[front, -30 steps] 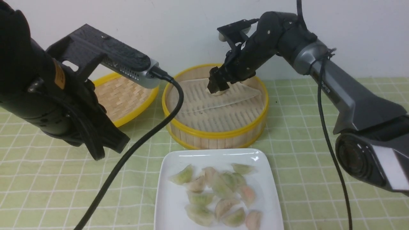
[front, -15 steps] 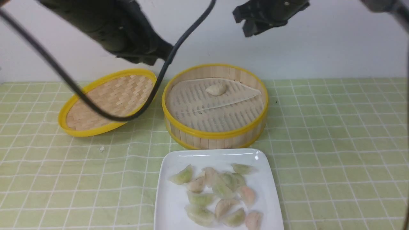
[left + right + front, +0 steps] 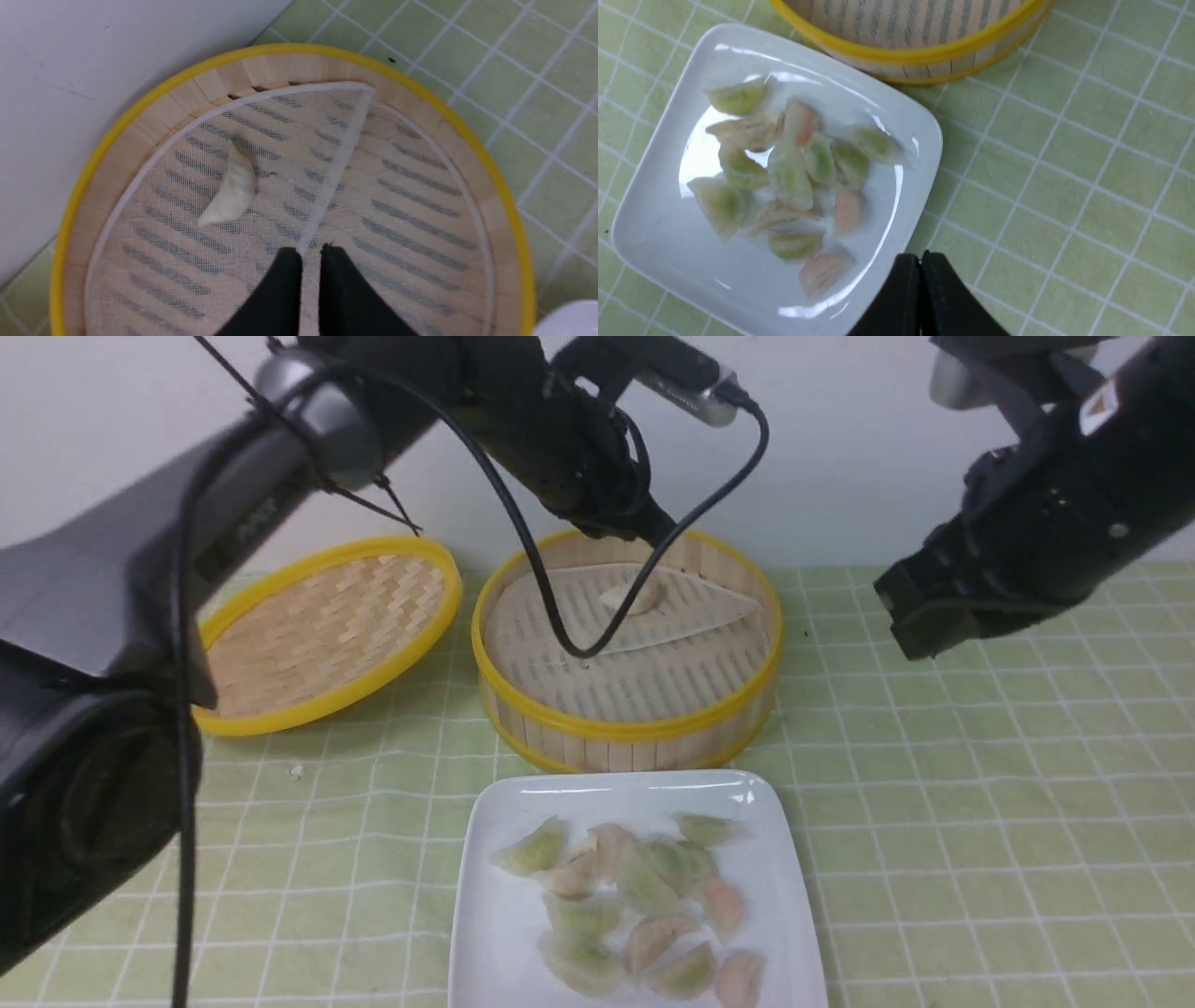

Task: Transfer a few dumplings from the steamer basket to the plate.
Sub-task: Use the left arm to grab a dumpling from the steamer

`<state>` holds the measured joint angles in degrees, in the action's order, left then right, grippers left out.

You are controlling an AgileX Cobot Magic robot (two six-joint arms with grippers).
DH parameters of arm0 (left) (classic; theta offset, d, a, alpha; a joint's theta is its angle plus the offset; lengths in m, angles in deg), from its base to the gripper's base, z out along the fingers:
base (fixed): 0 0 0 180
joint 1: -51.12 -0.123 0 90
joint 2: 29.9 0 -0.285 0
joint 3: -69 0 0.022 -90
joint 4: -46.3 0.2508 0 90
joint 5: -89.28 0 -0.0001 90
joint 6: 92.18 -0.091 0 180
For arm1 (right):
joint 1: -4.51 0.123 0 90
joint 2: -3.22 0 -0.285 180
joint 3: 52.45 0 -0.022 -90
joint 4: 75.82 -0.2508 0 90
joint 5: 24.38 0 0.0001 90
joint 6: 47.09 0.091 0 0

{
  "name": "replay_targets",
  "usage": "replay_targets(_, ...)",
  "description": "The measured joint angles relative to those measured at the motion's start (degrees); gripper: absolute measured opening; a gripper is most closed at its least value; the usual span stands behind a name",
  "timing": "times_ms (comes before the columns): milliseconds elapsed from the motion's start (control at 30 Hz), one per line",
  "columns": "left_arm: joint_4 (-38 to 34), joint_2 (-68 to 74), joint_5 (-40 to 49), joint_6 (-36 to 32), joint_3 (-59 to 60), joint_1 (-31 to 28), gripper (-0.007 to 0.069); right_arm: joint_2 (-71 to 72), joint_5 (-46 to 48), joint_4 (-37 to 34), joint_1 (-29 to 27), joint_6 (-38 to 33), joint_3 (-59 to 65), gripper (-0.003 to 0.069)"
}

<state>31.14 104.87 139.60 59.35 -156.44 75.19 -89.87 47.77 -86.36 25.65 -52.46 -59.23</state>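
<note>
While the left hand point(image 3: 309, 254) hangs over the steamer basket point(image 3: 625, 728), its two black fingers stand only a narrow slit apart, with nothing between them. Their tips point at the crease of the pale ridged liner sheet point(image 3: 327, 140), which lies partly folded over on the basket floor. One off-white dumpling point(image 3: 231, 191) rests on that sheet toward the far wall of the basket, apart from the fingertips and touched by neither. A black cable point(image 3: 523, 541) from the left arm droops in a loop across the basket in the front view. The right hand point(image 3: 920, 255) is raised above the table point(image 3: 980, 821) to the right of the basket, its fingers pressed together and empty; in its wrist view the tips sit just by the right edge of the plate point(image 3: 658, 219). The glossy white square plate lies on the green checked cloth just in front of the basket, close to its wall. On it is a loose heap of pale green and pinkish dumplings point(image 3: 635, 896), perhaps a dozen, though they overlap too much for a sure count. The shallow woven lid point(image 3: 327, 625) sits to the left of the basket, tilted, its yellow rim close to the basket's.
</note>
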Motion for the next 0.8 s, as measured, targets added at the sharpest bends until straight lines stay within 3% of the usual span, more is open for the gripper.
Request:
replay_targets(533, 0.78, 13.79, -16.61, -7.65, -2.81, 0.0, 0.0501, 3.56, 0.0, -3.21, 0.0, 0.0, 1.04, -0.0015)
replay_targets(800, 0.58, 15.81, -17.56, -13.29, -2.81, 0.0, 0.0533, 3.56, 0.0, -3.68, 0.0, 0.0, 1.04, -0.0015)
